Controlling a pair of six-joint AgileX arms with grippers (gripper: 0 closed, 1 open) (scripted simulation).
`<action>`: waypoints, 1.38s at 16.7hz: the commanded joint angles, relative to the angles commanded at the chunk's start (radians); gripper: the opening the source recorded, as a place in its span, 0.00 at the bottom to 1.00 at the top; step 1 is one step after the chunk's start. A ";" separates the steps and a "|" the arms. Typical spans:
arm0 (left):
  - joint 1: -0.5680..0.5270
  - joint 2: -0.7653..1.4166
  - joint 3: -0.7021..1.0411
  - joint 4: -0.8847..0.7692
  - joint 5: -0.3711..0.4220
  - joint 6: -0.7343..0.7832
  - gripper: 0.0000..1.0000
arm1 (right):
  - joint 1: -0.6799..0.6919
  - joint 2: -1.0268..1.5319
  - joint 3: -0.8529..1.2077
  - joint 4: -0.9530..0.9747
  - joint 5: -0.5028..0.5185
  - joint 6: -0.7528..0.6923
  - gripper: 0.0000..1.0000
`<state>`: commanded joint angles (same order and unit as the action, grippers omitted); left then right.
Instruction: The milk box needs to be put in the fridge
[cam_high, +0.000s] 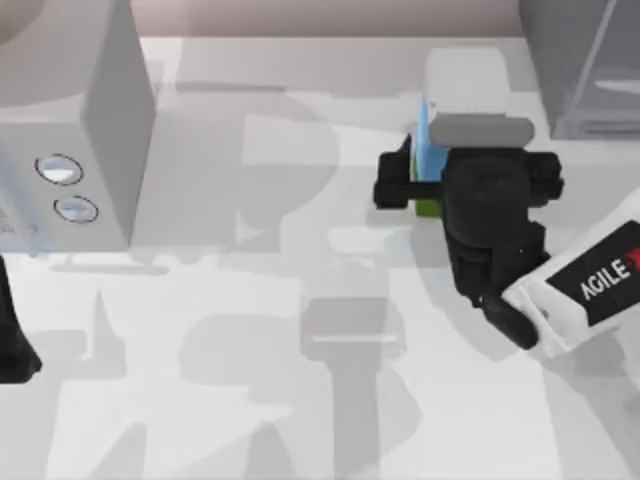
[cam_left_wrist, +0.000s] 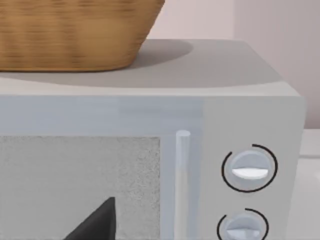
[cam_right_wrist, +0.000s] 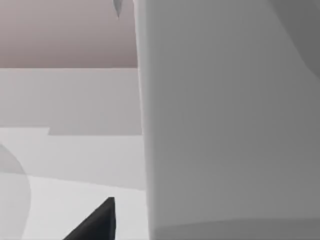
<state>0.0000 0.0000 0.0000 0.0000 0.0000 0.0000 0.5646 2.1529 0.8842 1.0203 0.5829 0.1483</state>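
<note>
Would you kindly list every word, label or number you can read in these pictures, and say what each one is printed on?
"AGILE" in white letters, followed by part of a red mark cut off at the picture's edge: on the black band of the right arm, top view.
The two round knobs on the light grey box carry no readable marks.
The milk box, beside the right pincer, shows no readable print.

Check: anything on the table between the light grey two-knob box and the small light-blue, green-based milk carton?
Nothing. In the top view, only bare table separates the two-knob box from the milk carton.
</note>
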 joint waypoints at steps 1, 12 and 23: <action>0.000 0.000 0.000 0.000 0.000 0.000 1.00 | -0.008 0.016 0.024 -0.006 -0.008 -0.003 1.00; 0.000 0.000 0.000 0.000 0.000 0.000 1.00 | -0.056 0.107 0.162 -0.045 -0.053 -0.017 0.92; 0.000 0.000 0.000 0.000 0.000 0.000 1.00 | -0.056 0.107 0.162 -0.045 -0.053 -0.017 0.10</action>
<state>0.0000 0.0000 0.0000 0.0000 0.0000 0.0000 0.5089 2.2603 1.0463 0.9752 0.5301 0.1316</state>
